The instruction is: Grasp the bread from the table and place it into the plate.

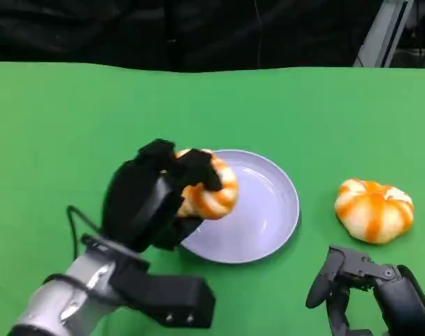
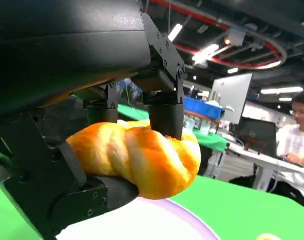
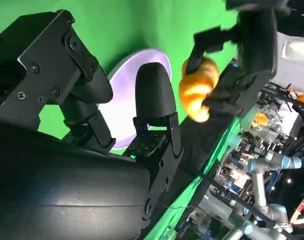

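My left hand [image 1: 152, 199] grips a twisted orange-and-white bread [image 1: 211, 189] and holds it just above the left edge of the lilac plate [image 1: 268, 217]. The left wrist view shows the bread [image 2: 141, 157] pinched between black fingers [image 2: 164, 112], with the plate rim [image 2: 187, 220] right below it. From the right wrist view the same bread [image 3: 197, 90] hangs over the plate [image 3: 124, 95] in the left hand [image 3: 242, 55]. My right hand [image 1: 366, 287] rests low at the near right, its fingers [image 3: 152, 100] apart and holding nothing.
A second round orange-and-white bread [image 1: 374, 208] lies on the green table [image 1: 72, 126] to the right of the plate, just beyond my right hand. A person [image 2: 297, 145] sits at a desk in the background. Black backdrop runs along the table's far edge.
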Robot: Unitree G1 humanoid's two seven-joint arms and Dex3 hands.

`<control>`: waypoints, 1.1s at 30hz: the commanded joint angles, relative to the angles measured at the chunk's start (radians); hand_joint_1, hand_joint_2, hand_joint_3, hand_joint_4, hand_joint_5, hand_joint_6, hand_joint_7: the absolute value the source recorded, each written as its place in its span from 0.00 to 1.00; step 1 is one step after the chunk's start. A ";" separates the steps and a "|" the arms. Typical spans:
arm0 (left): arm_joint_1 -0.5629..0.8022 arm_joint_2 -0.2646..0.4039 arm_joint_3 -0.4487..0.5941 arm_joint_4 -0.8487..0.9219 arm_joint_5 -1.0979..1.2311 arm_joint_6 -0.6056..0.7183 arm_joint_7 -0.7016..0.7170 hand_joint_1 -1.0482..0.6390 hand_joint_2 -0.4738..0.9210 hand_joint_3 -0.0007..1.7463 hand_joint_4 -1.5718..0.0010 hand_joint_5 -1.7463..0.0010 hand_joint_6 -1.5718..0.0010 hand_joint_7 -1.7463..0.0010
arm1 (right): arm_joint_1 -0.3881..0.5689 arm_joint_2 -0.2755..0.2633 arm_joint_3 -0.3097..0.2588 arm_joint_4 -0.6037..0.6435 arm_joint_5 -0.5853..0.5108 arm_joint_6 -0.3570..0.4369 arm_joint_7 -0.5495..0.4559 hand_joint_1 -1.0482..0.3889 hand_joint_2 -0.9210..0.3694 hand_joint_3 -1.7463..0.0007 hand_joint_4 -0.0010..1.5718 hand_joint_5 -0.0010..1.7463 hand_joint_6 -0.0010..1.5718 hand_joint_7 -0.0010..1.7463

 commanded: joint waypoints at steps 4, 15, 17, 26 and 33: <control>-0.085 -0.035 -0.034 0.096 -0.016 0.019 -0.054 0.56 0.65 0.63 0.42 0.18 0.44 0.38 | 0.004 -0.011 -0.002 -0.011 0.008 0.012 0.006 0.81 0.50 0.10 0.55 1.00 0.51 0.83; -0.052 -0.004 -0.063 -0.064 -0.026 0.225 -0.430 0.34 0.99 0.08 0.94 0.75 0.87 1.00 | 0.014 -0.010 -0.001 -0.030 0.004 0.033 0.007 0.80 0.50 0.11 0.55 1.00 0.51 0.82; -0.045 0.002 -0.068 -0.092 -0.025 0.260 -0.483 0.26 1.00 0.12 0.99 0.82 0.91 1.00 | 0.013 -0.011 -0.001 -0.029 0.014 0.038 0.013 0.80 0.49 0.11 0.54 1.00 0.51 0.82; 0.001 0.037 -0.062 -0.202 -0.059 0.294 -0.606 0.16 1.00 0.25 0.99 0.99 0.96 0.99 | 0.008 -0.009 0.000 -0.025 0.013 0.034 0.017 0.82 0.46 0.14 0.53 1.00 0.51 0.83; 0.070 0.063 -0.009 -0.263 -0.104 0.241 -0.560 0.20 1.00 0.22 0.93 0.97 0.92 0.97 | -0.003 -0.014 -0.004 -0.016 0.011 0.024 0.018 0.82 0.46 0.15 0.53 1.00 0.50 0.83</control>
